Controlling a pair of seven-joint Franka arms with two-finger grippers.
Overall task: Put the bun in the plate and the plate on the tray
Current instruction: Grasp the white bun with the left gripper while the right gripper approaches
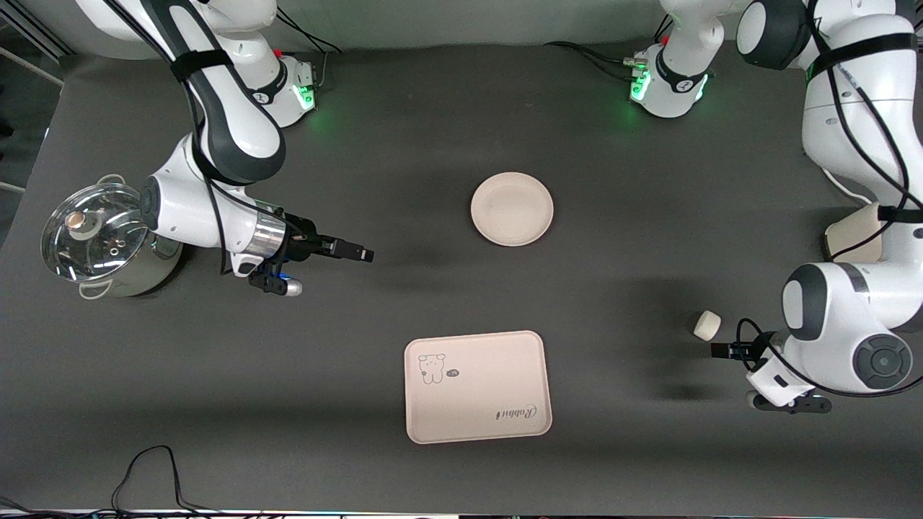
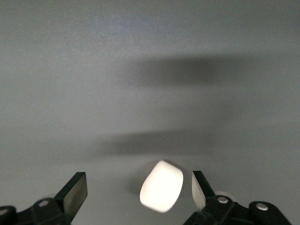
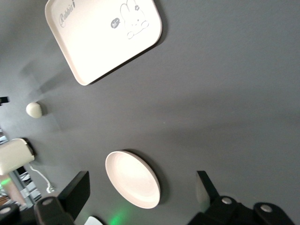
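Note:
The bun [image 1: 707, 325] lies on the dark table at the left arm's end. In the left wrist view the bun [image 2: 161, 186] sits between the open fingers, close to one fingertip [image 2: 200, 186], not gripped. My left gripper [image 1: 719, 350] [image 2: 138, 190] is still well above the table. The round plate [image 1: 512, 208] lies empty mid-table, toward the bases. The tray [image 1: 477, 386] with the rabbit drawing lies nearer to the front camera than the plate. My right gripper [image 1: 358, 253] [image 3: 140, 190] is open and empty over bare table between pot and plate. The right wrist view shows the plate [image 3: 132, 179], the tray [image 3: 105, 35] and the bun [image 3: 33, 109].
A steel pot with a glass lid [image 1: 94, 238] stands at the right arm's end of the table. A cream object [image 1: 854, 234] sits at the left arm's end, partly hidden by the left arm. A black cable [image 1: 148, 468] lies at the table's front edge.

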